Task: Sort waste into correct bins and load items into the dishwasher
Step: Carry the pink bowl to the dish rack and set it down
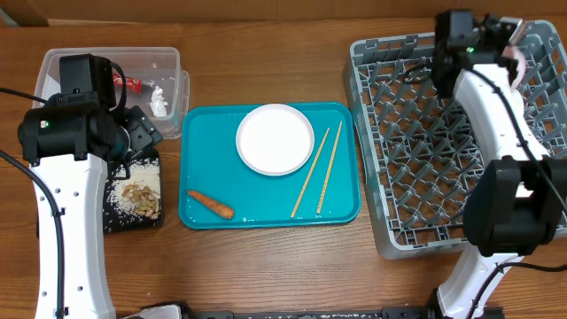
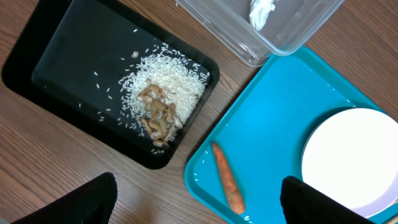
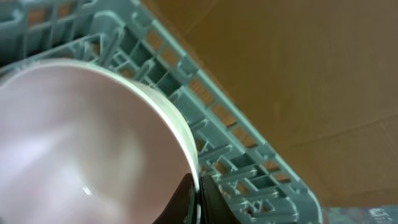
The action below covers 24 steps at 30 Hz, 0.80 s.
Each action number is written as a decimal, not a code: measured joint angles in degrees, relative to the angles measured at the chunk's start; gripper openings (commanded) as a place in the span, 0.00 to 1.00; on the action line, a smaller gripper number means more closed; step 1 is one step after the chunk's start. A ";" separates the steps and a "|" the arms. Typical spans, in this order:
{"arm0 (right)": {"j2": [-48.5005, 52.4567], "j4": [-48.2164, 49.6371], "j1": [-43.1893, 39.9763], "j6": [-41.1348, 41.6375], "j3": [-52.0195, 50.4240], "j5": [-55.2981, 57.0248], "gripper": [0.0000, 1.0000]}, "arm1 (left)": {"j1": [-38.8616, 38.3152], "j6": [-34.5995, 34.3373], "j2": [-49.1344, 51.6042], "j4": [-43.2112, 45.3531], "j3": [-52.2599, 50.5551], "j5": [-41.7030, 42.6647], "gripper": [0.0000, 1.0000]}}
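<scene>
My left claw (image 2: 198, 182) hung open and empty by the black tray (image 2: 68, 68) of shells (image 2: 158, 115) at the left edge. Carrot (image 1: 210, 205), plate (image 1: 275, 139) and chopsticks (image 1: 311, 173) lay on the teal tray (image 1: 208, 142) mid-table. My right claw (image 3: 196, 202) gripped the pink bowl (image 3: 81, 143) over the rack (image 1: 416, 168) at the far-right corner.

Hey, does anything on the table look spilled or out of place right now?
Loose white rice is scattered across the black tray around the shell scraps, though a few grains lie outside it. The carrot lies on the teal tray near the plate, waste among dishes.
</scene>
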 measured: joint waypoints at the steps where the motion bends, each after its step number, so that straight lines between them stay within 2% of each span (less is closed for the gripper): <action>1: 0.00 0.61 0.57 0.04 -1.53 0.04 0.04 | 0.00 0.00 0.00 -0.15 0.00 0.00 0.86; 8: 0.00 1.25 4.79 0.72 -3.54 1.90 0.04 | 0.00 0.00 0.00 -0.74 0.00 0.02 0.86; 17: -0.07 -1.14 9.03 0.96 -5.16 -1.68 0.04 | 0.00 0.00 0.00 -2.49 0.00 0.02 0.86; 19: -0.17 -3.58 9.29 1.09 -5.27 -3.39 0.10 | 0.00 0.00 0.00 -2.49 0.00 0.02 0.86; 22: -0.39 -9.20 10.21 0.87 -5.60 -9.55 0.26 | 0.00 0.00 0.00 -2.51 0.00 0.02 0.86; 24: -0.37 -11.13 10.95 0.87 -6.21 -15.65 0.30 | 0.00 0.00 0.00 -2.47 0.00 0.02 0.86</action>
